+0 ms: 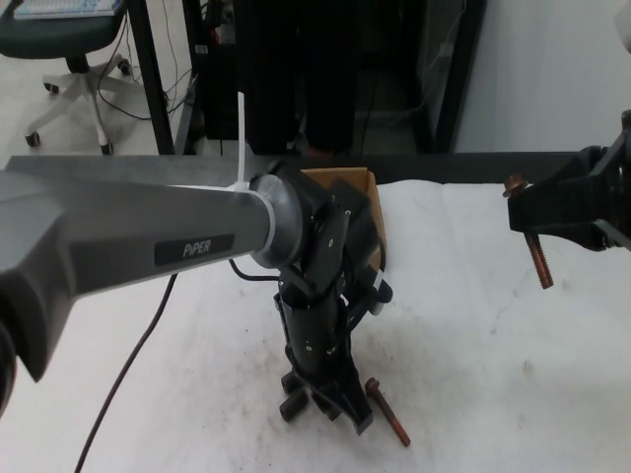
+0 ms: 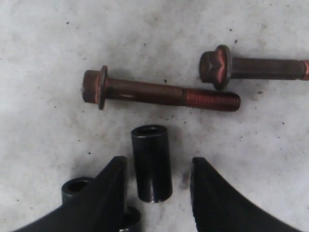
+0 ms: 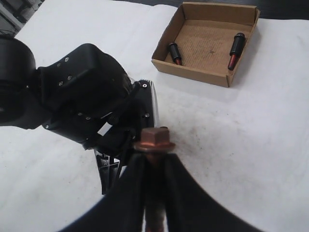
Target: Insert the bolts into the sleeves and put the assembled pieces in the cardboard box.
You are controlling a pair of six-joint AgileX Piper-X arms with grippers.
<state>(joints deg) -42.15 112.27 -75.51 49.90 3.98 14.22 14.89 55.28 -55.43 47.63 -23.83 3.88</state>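
Note:
My left gripper (image 2: 158, 164) hangs open just above the white bench, its fingers on either side of a black sleeve (image 2: 151, 163) that lies flat between them. Beyond the sleeve lie two copper bolts, one near (image 2: 159, 92) and one farther off (image 2: 251, 67). Another sleeve (image 2: 76, 186) peeks out from behind one finger. In the high view the left gripper (image 1: 325, 402) points down beside a bolt (image 1: 387, 412). My right gripper (image 3: 154, 162) is shut on a copper bolt (image 3: 153, 140), held in the air at the right (image 1: 537, 251). The cardboard box (image 3: 193, 72) holds two assembled pieces (image 3: 174, 53) (image 3: 235, 46).
The left arm (image 1: 128, 232) crosses the high view and hides most of the box (image 1: 345, 182). A black cable (image 1: 128, 374) trails over the bench on the left. White cloth lies open on the right side of the bench.

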